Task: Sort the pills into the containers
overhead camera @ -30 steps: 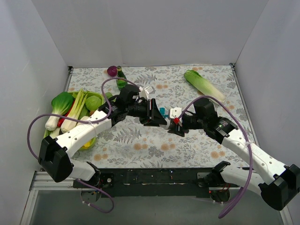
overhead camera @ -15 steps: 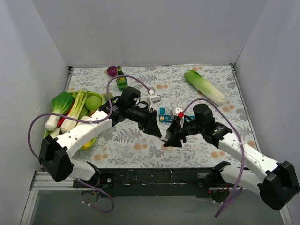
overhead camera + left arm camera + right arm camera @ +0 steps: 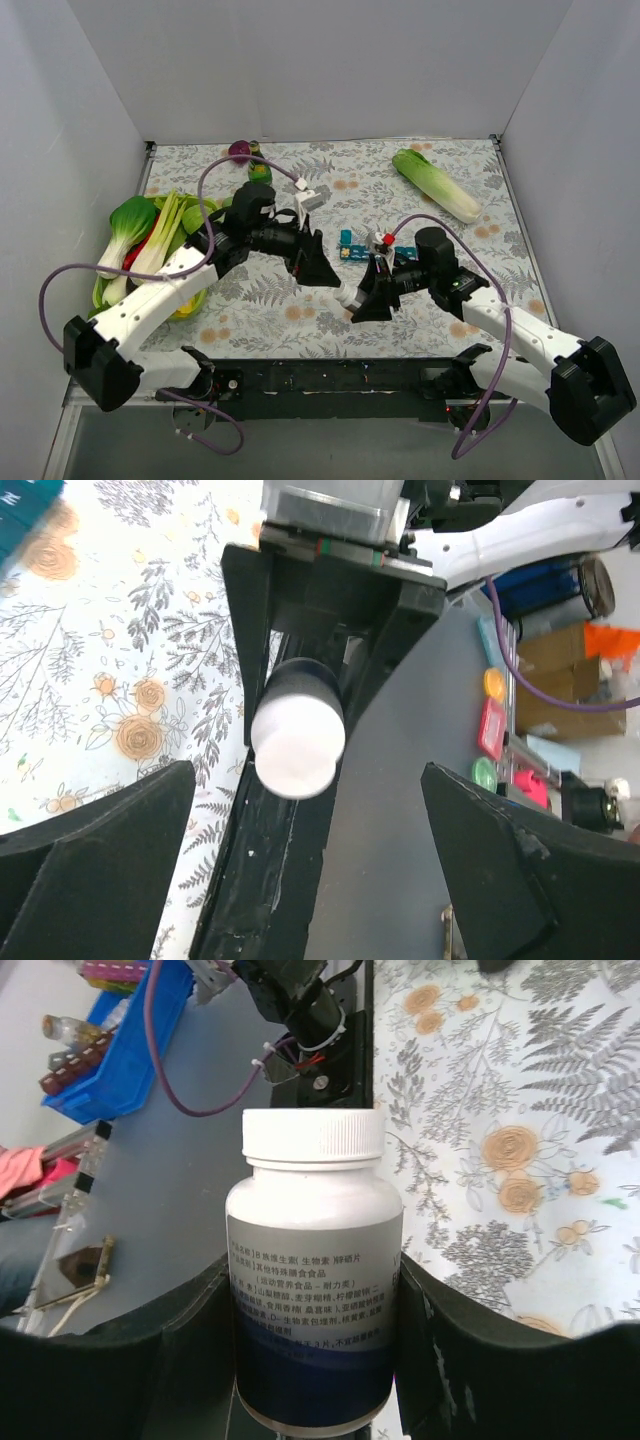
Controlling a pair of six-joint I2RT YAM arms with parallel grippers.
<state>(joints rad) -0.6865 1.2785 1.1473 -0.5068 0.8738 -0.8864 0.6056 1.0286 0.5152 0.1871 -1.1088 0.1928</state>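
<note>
Counted one white bottle and one pill box. Found right gripper clamped on bottle, left gripper spread wide, empty.

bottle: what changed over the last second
Both arms brought the bottle toward the near edge, then the left jaws opened and let go. The right jaws keep hold, cap on. Pill box and vegetables stayed put.

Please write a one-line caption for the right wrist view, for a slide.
Right claw holds a white capped bottle, floral table behind.
</note>
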